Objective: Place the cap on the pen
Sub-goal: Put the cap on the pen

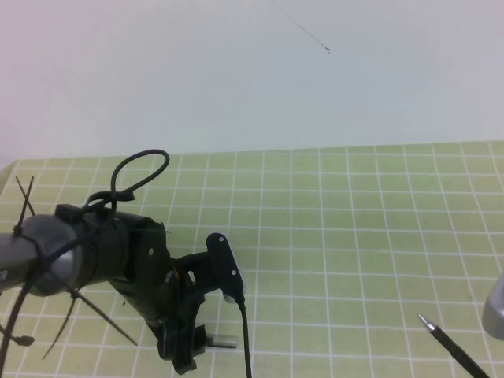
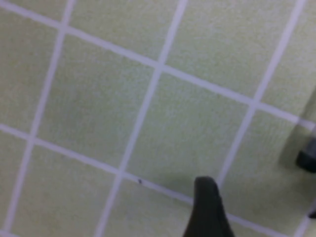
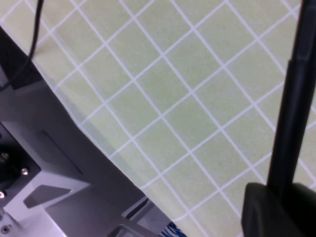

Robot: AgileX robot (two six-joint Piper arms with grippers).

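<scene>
The pen (image 1: pixel 452 350) is a thin black stick with a silver tip, slanting up and to the left at the lower right of the high view. My right gripper (image 3: pixel 284 202) is shut on the pen (image 3: pixel 296 94); in the high view only a grey part of that arm (image 1: pixel 496 311) shows. My left gripper (image 1: pixel 189 356) points down at the mat at the lower left, open. A short translucent-grey cap (image 1: pixel 223 341) lies on the mat just to its right. The left wrist view shows one dark fingertip (image 2: pixel 207 202) above bare mat and a dark shape (image 2: pixel 308 159) that I cannot identify.
A green mat with a white grid (image 1: pixel 354 220) covers the table, with a white wall (image 1: pixel 252 71) behind it. A black cable (image 1: pixel 246 339) hangs by the left gripper. A grey robot base (image 3: pixel 49 168) borders the mat's near edge.
</scene>
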